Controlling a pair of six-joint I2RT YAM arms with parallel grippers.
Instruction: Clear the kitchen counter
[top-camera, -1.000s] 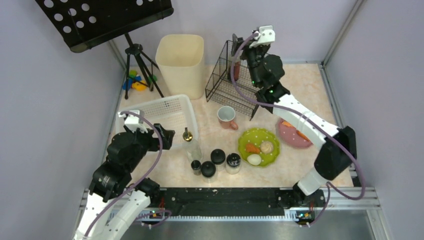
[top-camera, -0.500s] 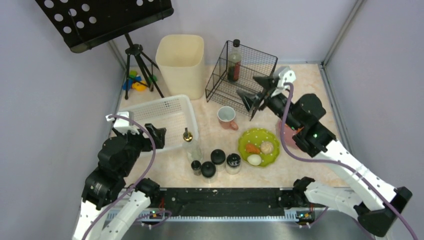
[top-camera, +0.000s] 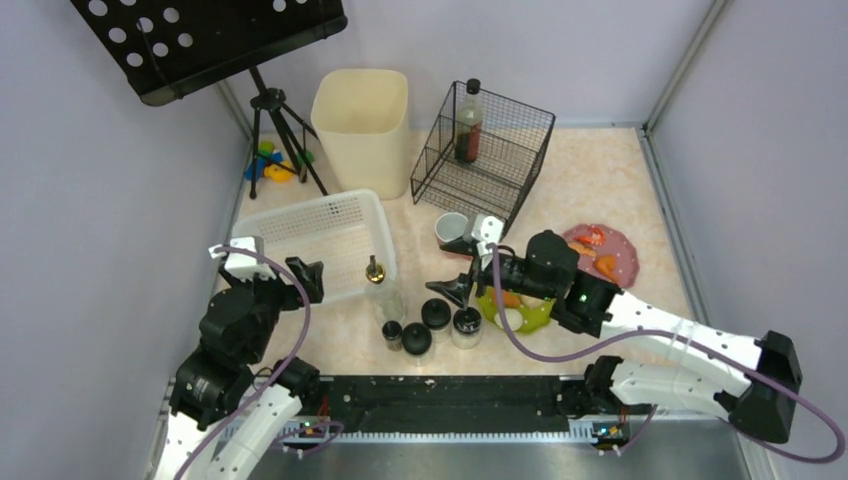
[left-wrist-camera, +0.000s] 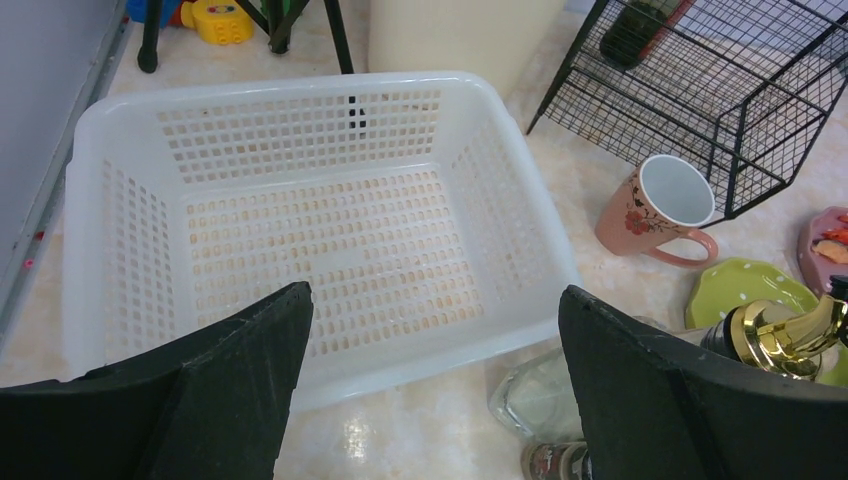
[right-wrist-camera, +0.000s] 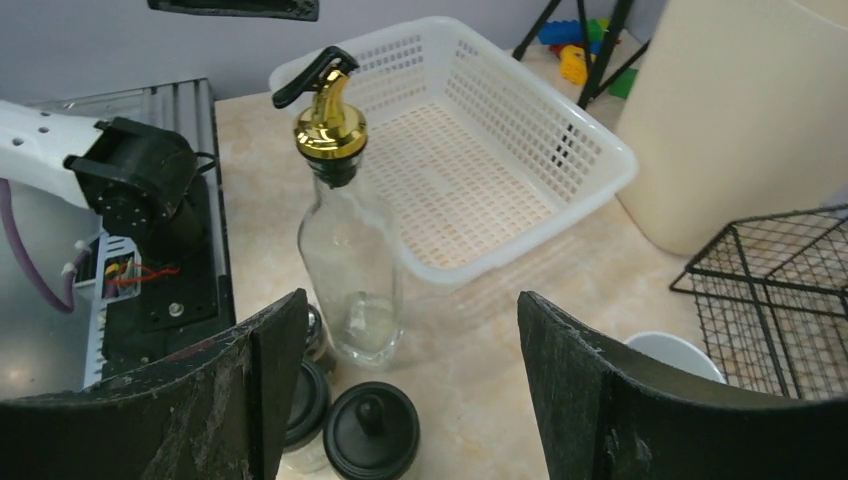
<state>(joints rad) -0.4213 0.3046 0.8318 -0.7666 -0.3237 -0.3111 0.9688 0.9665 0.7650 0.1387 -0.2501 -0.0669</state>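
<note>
Counter (top-camera: 600, 180): the marble surface carries everything; we take the glass bottle (top-camera: 385, 293) with the gold pourer as our landmark.
Right claw (right-wrist-camera: 410, 300): released and empty, with the jaws wide apart. It hovers near the bottle, to the bottle's right in the top view, and faces it.
Left claw (left-wrist-camera: 430, 300): also released and empty, to the left of the bottle, at the near rim of the white basket (left-wrist-camera: 280, 85).
Tipping: the bottle is tall, narrow and of smooth glass. We judge that one finger touching its neck before the other closes could push it over — toward the basket.
Neighbours: the black-lidded jars (top-camera: 437, 313) stand just beside the bottle's base, close to the right claw's way in. A low approach could knock them or drag them along.
Slipping: a hold too high, on the pourer, may let the bottle swing or slide out.
Green plate (top-camera: 530, 315): it lies partly under the right arm, to the right of the bottle. A sinking forearm could disturb the food on it.
</note>
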